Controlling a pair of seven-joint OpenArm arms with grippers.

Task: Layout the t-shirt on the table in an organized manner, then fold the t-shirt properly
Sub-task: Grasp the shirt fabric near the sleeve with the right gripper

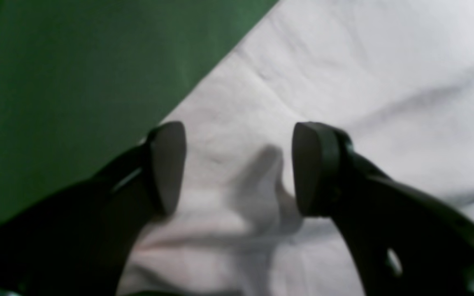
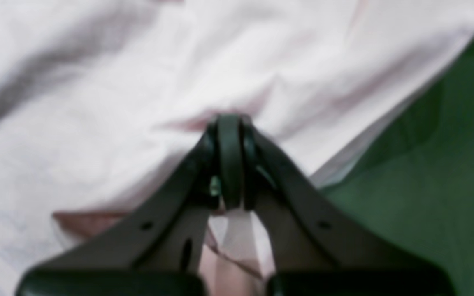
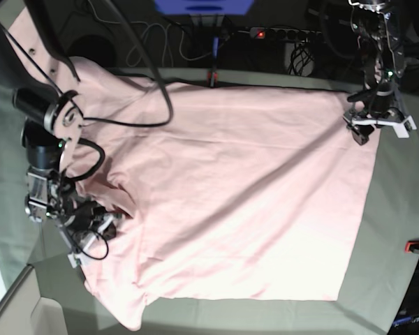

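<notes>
right hand [image 2: 229, 164] pinches the creased pink t-shirt [image 3: 230, 202], seemingly its sleeve; left hand [image 1: 239, 168] spread

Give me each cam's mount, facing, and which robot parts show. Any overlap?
Left wrist: on the left arm, looking down past the open left tool at the t-shirt edge and the table.
Right wrist: on the right arm, facing its right tool shut on t-shirt fabric.
Base: overhead, whole t-shirt, both arms.
Shared: all three show t-shirt and table.
</notes>
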